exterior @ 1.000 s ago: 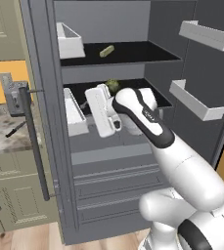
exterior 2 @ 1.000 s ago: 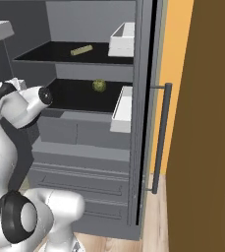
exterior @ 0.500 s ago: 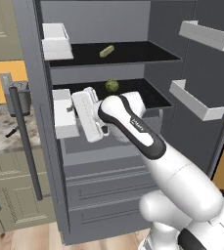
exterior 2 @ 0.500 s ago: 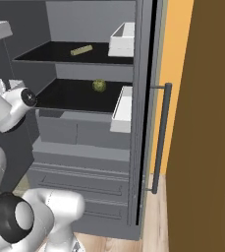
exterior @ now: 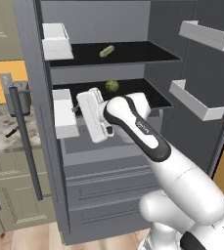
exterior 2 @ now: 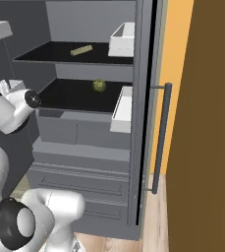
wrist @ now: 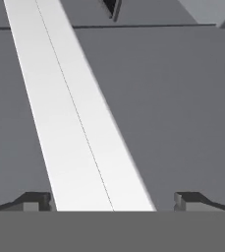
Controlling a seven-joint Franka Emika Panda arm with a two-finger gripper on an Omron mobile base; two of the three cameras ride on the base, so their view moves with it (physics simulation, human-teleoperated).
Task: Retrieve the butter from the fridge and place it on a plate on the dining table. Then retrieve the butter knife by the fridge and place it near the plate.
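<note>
I have the fridge (exterior: 133, 29) standing open in front of me, both doors swung out to the sides. The butter (exterior: 106, 51) lies on the upper black shelf (exterior: 138, 52), toward the back, a small pale olive stick set at a slant; from the right base camera I see the same butter (exterior 2: 81, 49) left of a white door bin (exterior 2: 122, 40). One shelf lower sits a round green ball (exterior: 112, 86), near the back and well apart from the butter.

My gripper (exterior: 84, 115) hangs at the left front of the lower shelf, just beside the white bins on the left door (exterior: 64, 112), pointing left toward that door. In the hand camera the two fingertips (wrist: 35, 201) stand far apart at the bottom corners with nothing between them, so the claw is wide and holds nothing; ahead of it I see a white strip (wrist: 79, 128) slanting across grey door panel.

Left of the fridge, on the speckled counter (exterior: 6, 136), a slim dark thing (exterior: 11, 132) lies behind the door handle (exterior: 25, 141); I cannot tell whether it is the knife.
</note>
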